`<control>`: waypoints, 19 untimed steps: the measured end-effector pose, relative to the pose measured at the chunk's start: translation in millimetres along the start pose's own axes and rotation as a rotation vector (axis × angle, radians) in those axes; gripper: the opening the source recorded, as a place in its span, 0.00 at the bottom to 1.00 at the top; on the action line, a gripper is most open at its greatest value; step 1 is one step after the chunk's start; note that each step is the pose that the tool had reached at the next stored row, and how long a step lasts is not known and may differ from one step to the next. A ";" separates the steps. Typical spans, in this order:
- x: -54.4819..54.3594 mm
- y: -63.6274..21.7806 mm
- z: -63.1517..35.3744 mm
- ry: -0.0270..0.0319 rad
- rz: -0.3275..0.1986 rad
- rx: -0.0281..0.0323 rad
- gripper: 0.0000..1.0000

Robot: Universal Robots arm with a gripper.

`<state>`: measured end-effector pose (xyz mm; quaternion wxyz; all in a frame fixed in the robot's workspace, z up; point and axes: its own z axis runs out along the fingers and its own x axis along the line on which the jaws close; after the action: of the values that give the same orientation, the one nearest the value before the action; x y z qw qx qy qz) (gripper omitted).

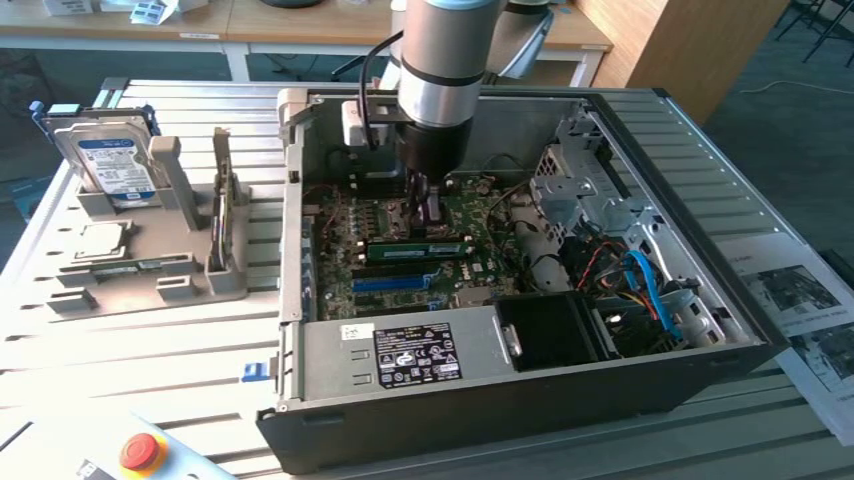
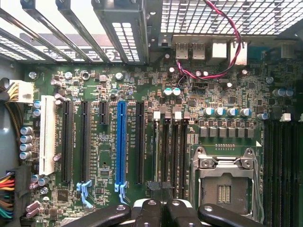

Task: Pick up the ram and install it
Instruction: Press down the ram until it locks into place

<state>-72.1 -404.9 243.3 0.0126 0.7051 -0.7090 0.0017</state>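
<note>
A green ram (image 1: 420, 245) stands seated in a memory slot on the motherboard (image 1: 467, 215) inside the open computer case. In the wrist view it appears as a thin pale edge (image 2: 157, 151) in the slot nearest the black card slots. My gripper (image 1: 430, 218) hangs straight down just over this stick. Its black fingers (image 2: 150, 208) are shut together with nothing visible between them, tips (image 2: 162, 201) over the near end of the memory slots. A second green ram (image 1: 220, 200) stands on edge in the grey holder outside the case.
The grey holder (image 1: 80, 290) at the exterior view's left also carries a hard drive (image 1: 118, 165) and a square processor (image 1: 100, 240). Case walls (image 1: 534, 390), a power supply (image 1: 407, 355), the drive cage (image 1: 587, 180) and blue cables (image 1: 654, 290) surround the board. The empty processor socket (image 2: 222, 184) lies beside the slots.
</note>
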 end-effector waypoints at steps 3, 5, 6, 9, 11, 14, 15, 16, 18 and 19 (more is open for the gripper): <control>0.3 -0.1 0.0 0.0001 0.000 0.0000 0.10; 0.4 0.0 0.2 0.0002 0.000 -0.0001 0.10; 0.3 -0.1 0.5 0.0001 0.000 0.0000 0.10; 0.3 -0.1 1.3 0.0001 0.000 -0.0001 0.10; 0.3 -0.1 1.8 0.0001 0.000 -0.0001 0.10; 0.2 -0.1 3.0 0.0000 0.000 0.0000 0.10; 0.2 -0.1 3.4 0.0000 0.000 0.0000 0.10; 0.2 -0.1 3.8 0.0001 0.000 0.0000 0.10; 0.2 -0.1 4.8 0.0001 0.000 0.0000 0.10; 0.2 -0.1 5.3 0.0000 0.000 0.0001 0.10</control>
<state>-72.1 -405.2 238.0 0.0126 0.7052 -0.7089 0.0018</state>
